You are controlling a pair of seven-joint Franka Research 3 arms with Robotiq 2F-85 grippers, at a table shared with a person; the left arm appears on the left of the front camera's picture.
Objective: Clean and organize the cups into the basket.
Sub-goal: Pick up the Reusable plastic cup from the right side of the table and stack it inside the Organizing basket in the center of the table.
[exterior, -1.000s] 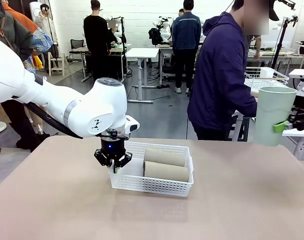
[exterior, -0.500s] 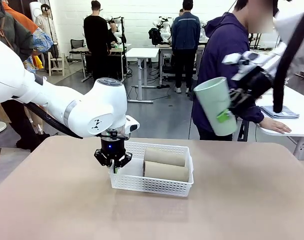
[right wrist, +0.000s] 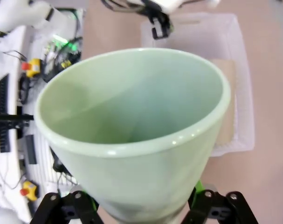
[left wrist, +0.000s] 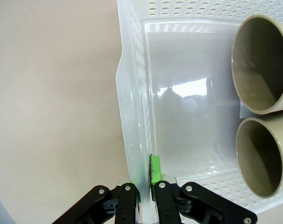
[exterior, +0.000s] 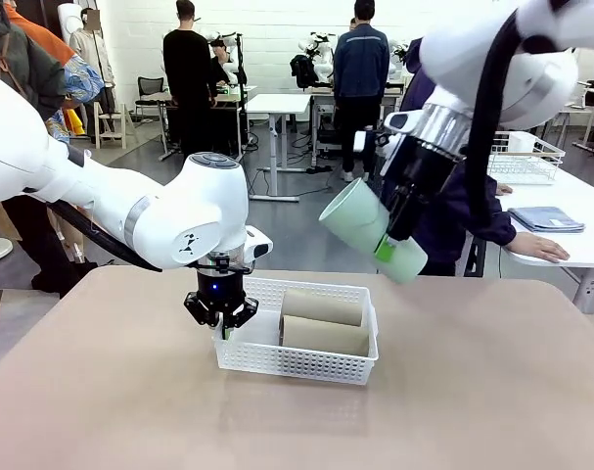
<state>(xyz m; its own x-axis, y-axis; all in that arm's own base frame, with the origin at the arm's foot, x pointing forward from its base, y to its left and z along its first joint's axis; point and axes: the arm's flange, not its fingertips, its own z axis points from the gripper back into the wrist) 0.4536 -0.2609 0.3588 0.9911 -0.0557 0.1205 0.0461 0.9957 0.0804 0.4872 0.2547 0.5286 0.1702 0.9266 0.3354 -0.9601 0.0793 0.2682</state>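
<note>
Two beige cups [exterior: 321,306] fill the right part of the basket [exterior: 297,364]; its left strip is free. The left tool [exterior: 221,318] clamps the left wall, blocking that side. The right tool [exterior: 389,247], gripping the mint cup [exterior: 360,220], occupies the air above right.

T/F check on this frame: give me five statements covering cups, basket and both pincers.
1. Two tan cups lie on their sides in the basket. True.
2. The left pincer hangs open over bare table. False: it is shut on the basket's side wall.
3. The right pincer holds the green cup in the air. True.
4. The green cup stands upright in the basket. False: it is tilted, up above the table, outside the basket.
5. The basket holds three cups. False: two, both tan.
</note>
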